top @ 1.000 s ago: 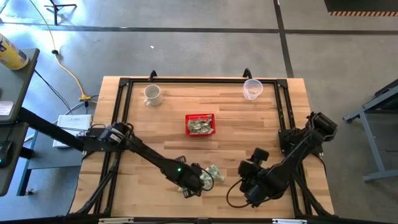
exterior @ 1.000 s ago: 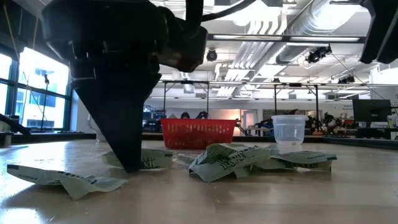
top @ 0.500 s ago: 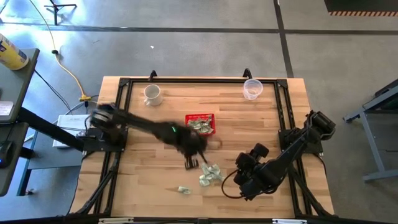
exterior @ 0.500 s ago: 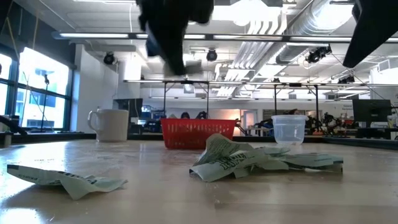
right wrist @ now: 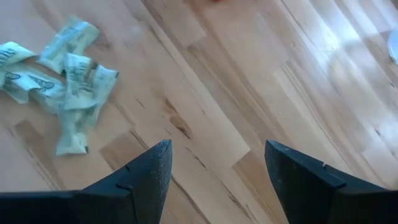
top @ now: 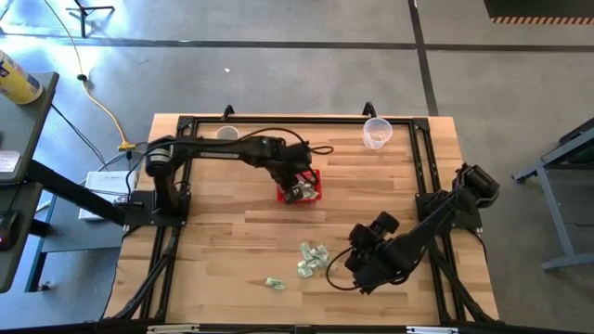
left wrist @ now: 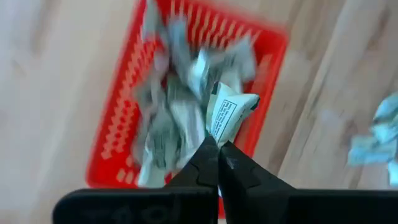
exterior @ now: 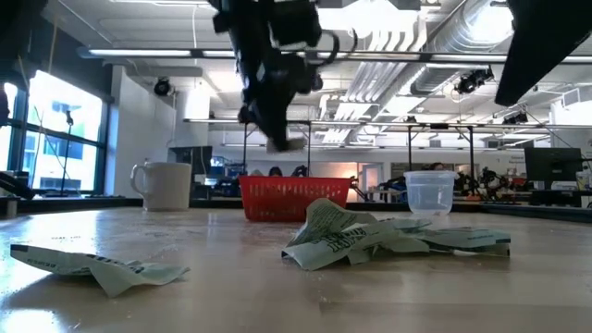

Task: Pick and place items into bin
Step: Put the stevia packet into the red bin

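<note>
The red bin (top: 318, 188) stands at the table's middle, toward the far side, with several pale green-and-white items (left wrist: 168, 118) lying inside it. My left gripper (top: 297, 189) hangs over the bin, shut on one such item (left wrist: 227, 111). More items lie loose in a cluster (top: 313, 259) on the near half of the table. A single one (top: 275, 283) lies closer to the near edge. My right gripper (top: 357, 276) hovers open to the right of that cluster (right wrist: 62, 74), touching nothing. My left gripper pinches the wrapper piece by its lower edge (left wrist: 216, 132) between its two fingertips (left wrist: 205, 158). The fingers come from above, slanting down. The piece sticks out past the fingertips, lifted clear above the bin (left wrist: 118, 124).
A white mug (exterior: 166, 185) stands at the far left, partly under my left arm in the high view. At the far right is a clear cup (top: 376, 133). Black frame rails (top: 181, 167) run along the table's left, right and far sides. Bare wood lies between bin and cluster.
My left gripper has risen from the loose items near the table's front edge. It has swung toward the far edge, carrying one piece, and now hangs over the red bin. The other loose items stay where they were. My right gripper has rolled slightly.
</note>
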